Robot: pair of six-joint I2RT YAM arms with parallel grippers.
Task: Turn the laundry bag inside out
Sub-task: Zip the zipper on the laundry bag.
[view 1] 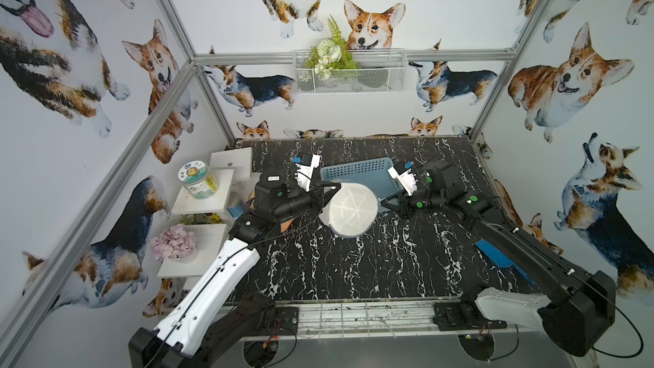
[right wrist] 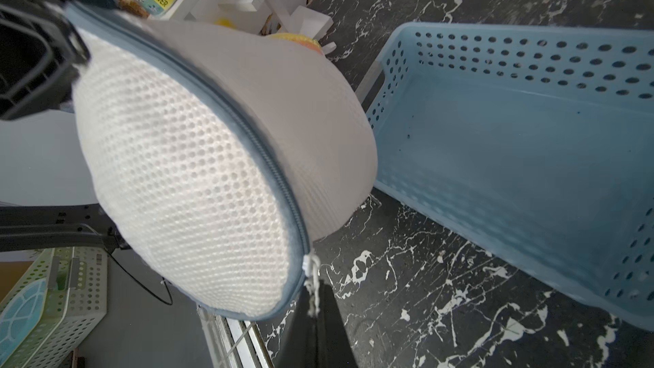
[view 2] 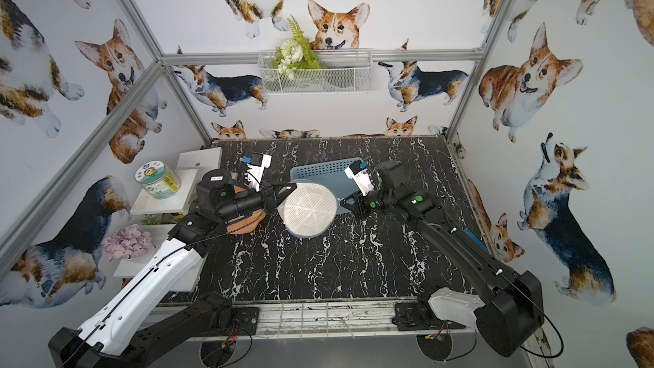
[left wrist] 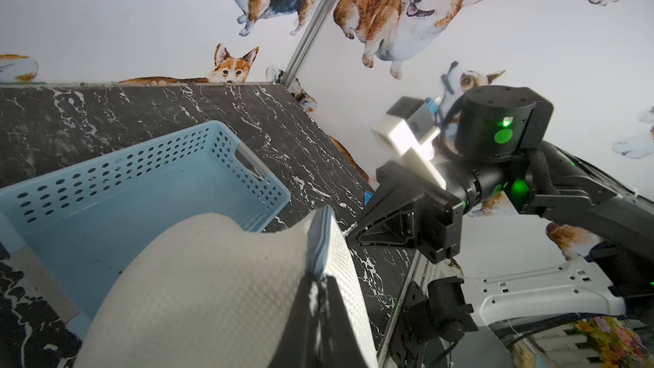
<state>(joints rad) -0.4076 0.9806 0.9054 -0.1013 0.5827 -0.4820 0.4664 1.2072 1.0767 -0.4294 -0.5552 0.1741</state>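
Note:
The laundry bag (view 1: pixel 350 208) (view 2: pixel 309 210) is a round white mesh pouch with a grey-blue zip band along its rim. It hangs between my two grippers just in front of the blue basket. My left gripper (view 1: pixel 334 185) (view 2: pixel 292 185) is shut on the bag's rim at its far left side. In the left wrist view the jaws (left wrist: pixel 320 284) pinch the blue-edged seam of the bag (left wrist: pixel 212 277). My right gripper (view 1: pixel 382 203) (view 2: pixel 340 202) (right wrist: pixel 313 299) is shut on the white zip pull cord (right wrist: pixel 311 270) at the right end of the bag (right wrist: pixel 184 171).
A perforated blue basket (view 1: pixel 357 171) (view 2: pixel 318 169) (left wrist: pixel 106 207) (right wrist: pixel 531 136) lies behind the bag on the black marble table (view 1: pixel 354 270). White shelves at the left carry a jar (view 1: pixel 198 178) and pink flowers (view 1: pixel 173 242). A blue object (view 1: pixel 495 256) lies under the right arm.

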